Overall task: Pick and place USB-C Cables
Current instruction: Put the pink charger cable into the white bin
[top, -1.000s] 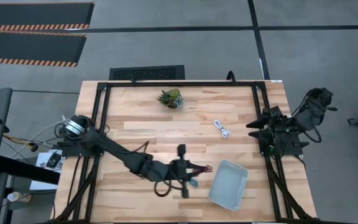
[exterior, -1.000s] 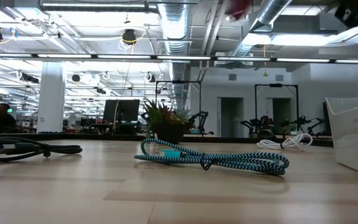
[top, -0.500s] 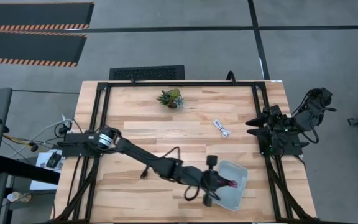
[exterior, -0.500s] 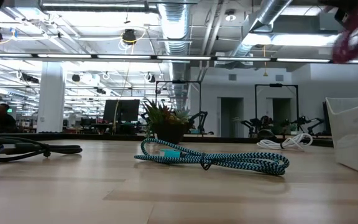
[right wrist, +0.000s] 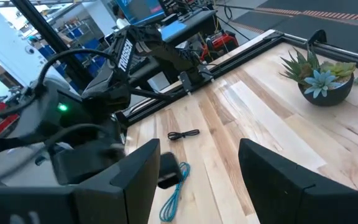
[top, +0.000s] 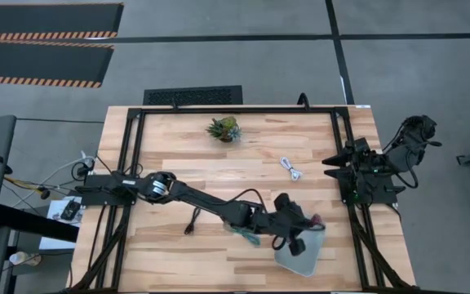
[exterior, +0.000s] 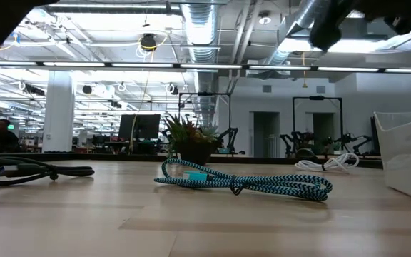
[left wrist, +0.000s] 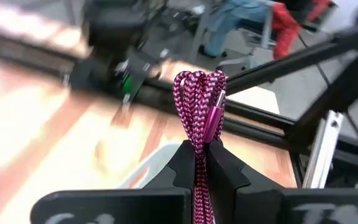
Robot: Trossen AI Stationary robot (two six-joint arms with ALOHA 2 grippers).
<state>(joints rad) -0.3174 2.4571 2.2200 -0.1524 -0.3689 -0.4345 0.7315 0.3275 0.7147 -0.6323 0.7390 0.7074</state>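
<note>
- High view: I have the left tool (top: 307,230) reached out over the pale blue rectangular plastic tray (top: 307,260), which I take as my landmark, near its upper left rim. A bit of the maroon-red braided USB-C cable (top: 317,222) shows at the tool, just above the tray.
- High view: the teal-blue braided cable (top: 243,235) lies on the light wooden table (top: 186,163) just left of the tray; the thin black cable (top: 192,222) lies farther left; the short white bundled cable (top: 290,169) is above the tray, well apart. The right tool (top: 333,167) is parked by the table edge, up and right of the tray.
- Low view: the teal-blue cable (exterior: 241,183) lies flat left of the tray's white wall (exterior: 405,157), the black cable (exterior: 31,170) far left, the white cable (exterior: 327,163) behind, near the tray.
- Left wrist view: my left tool (left wrist: 199,163) is clamped on the maroon-red cable (left wrist: 199,106), whose loop stands up between the fingers (left wrist: 229,174), above the tray.
- Right wrist view: the right tool (right wrist: 197,180) has its fingers apart, holding nothing.
</note>
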